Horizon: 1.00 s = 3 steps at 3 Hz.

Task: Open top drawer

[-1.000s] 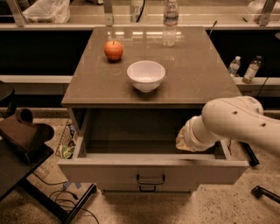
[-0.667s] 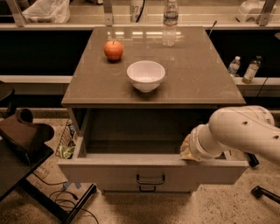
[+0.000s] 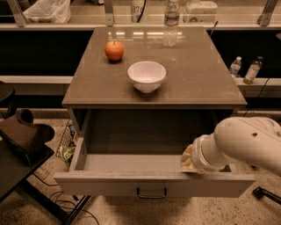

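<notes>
Large grey-beige top drawer point(image 3: 109, 184) with plain grey boxy interior, standing wide open, extended toward the camera from beneath the desk top. Small black bar handle point(image 3: 151, 193) at the centre of its front panel. At the drawer's right front corner, just behind the front panel and at the level of its rim, tan-coloured end effector point(image 3: 188, 159) at the tip of a thick white robot arm point(image 3: 246, 143) entering from the right edge. End effector largely hidden by arm and panel; released or clenched, cannot tell. Above the drawer, grey-brown square desk point(image 3: 197, 83) with glossy top. Near the middle of the top, round white ceramic bowl point(image 3: 147, 75), upright. Behind and to the left of the bowl, well apart from it, red-orange apple point(image 3: 114, 50). At the far edge of the top, clear plastic water bottle point(image 3: 171, 19), upright. On the ledge to the right of the desk, pair of small clear bottles point(image 3: 235, 66), near each other. On the back counter, far left, white plastic bag point(image 3: 46, 9). In the left foreground, dark brown bulky object point(image 3: 24, 132) on a black stand.
</notes>
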{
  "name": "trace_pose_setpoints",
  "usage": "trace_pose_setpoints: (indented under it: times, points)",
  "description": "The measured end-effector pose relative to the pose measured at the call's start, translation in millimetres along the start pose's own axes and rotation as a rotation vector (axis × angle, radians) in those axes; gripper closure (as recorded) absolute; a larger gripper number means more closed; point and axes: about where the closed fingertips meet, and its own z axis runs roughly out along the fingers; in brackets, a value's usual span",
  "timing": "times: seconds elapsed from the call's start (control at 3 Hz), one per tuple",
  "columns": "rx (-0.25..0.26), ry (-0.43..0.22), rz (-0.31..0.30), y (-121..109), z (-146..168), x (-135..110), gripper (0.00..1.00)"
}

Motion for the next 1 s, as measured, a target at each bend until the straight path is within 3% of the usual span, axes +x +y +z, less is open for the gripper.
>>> trace_pose_setpoints:
  times: [0.33, 1.0]
  points:
    - [-0.016, -0.017, 0.034, 17.7, 0.1, 7.4, 1.00]
    - [-0.023, -0.022, 0.046, 25.9, -1.9, 8.4, 1.00]
